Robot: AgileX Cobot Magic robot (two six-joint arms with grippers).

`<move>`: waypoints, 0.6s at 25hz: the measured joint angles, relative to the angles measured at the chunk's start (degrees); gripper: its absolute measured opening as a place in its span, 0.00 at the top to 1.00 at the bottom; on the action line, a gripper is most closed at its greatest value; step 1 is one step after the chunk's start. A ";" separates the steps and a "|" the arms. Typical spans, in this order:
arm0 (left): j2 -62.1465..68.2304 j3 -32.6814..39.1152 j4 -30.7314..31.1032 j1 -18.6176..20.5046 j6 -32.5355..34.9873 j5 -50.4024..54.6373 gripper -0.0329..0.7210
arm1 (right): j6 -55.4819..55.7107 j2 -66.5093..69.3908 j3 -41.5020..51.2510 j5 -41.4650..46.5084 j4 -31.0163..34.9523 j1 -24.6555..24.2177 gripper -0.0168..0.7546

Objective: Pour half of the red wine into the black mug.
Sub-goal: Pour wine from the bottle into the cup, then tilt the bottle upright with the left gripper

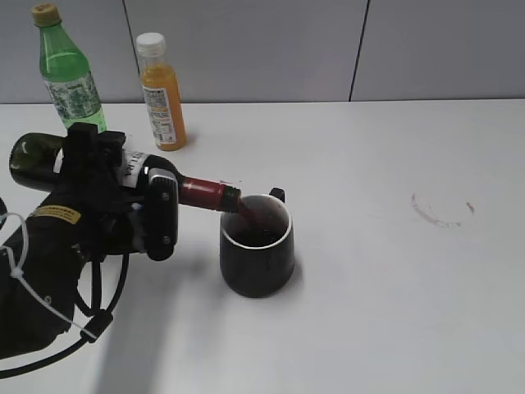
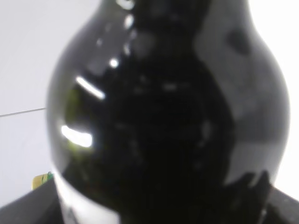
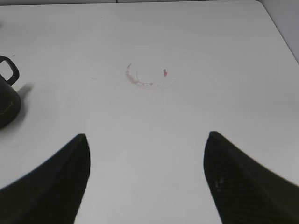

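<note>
Here the left jaws (image 1: 123,205) clamp the body of the red wine bottle (image 1: 49,160), dark glass with a grey-white label and red foil neck, tipped nearly flat; its mouth sits over the black mug (image 1: 257,246), where dark red liquid streams in. The mug stands mid-desk (image 1: 394,312). The right jaws (image 3: 147,182) gape wide, holding nothing, above a faint ring stain (image 3: 147,77).

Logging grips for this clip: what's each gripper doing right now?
Left gripper: closed on the wine bottle, tipped over the black mug.
Right gripper: open, empty.
</note>
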 joint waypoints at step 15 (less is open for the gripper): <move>0.00 0.00 0.14 0.00 0.00 -0.30 0.23 | 0.00 0.00 0.00 0.00 0.00 0.00 0.24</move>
